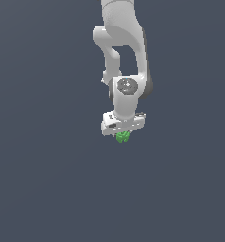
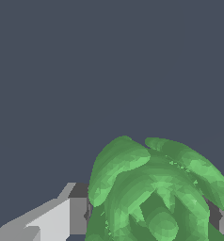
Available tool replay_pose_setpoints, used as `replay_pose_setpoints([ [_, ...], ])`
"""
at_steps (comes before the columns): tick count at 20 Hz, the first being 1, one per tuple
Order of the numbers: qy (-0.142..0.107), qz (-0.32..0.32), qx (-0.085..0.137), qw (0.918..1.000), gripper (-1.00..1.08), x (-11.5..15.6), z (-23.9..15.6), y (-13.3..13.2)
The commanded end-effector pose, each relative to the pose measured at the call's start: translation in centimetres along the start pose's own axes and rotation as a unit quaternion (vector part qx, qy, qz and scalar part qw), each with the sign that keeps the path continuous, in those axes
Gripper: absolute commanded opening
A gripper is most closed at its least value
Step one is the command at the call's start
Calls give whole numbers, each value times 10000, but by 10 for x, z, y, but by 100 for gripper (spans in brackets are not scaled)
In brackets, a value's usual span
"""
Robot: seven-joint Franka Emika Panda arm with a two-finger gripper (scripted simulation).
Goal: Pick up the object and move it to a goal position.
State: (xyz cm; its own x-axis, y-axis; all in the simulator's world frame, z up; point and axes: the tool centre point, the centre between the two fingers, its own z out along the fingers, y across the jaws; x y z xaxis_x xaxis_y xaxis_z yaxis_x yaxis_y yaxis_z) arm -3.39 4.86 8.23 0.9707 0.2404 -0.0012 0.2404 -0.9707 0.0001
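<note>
Closest to the lens, filling the lower right of the wrist view, is the green object, a lumpy thing of overlapping ridged lobes, bright on the crests and darker in the folds. A pale grey finger of the gripper presses in from the lower left of that frame, with a dark pad touching the green flank, and a sliver of the other finger shows at the right edge, so the tool is clamped on the object from both sides. From the exterior view the white arm hangs down from the top centre of the frame, its wrist pointing straight downward, and the gripper sits just below the middle of the picture. The object peeks out under the white hand as a small green knob, narrower than the hand above it. All around there is only a flat, even slate-blue field, the same tone in both views; I can make out no edge, shadow or seam, and cannot tell whether the object touches any surface.
</note>
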Motion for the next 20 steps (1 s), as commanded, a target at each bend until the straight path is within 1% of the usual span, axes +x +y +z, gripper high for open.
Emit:
replay_pose_setpoints([
  [1, 5, 1, -1, 10000, -100, -2, -19, 9],
  [6, 6, -1, 2, 10000, -100, -9, -66, 32],
  [20, 11, -5, 15, 10000, -100, -28, -220, 107],
])
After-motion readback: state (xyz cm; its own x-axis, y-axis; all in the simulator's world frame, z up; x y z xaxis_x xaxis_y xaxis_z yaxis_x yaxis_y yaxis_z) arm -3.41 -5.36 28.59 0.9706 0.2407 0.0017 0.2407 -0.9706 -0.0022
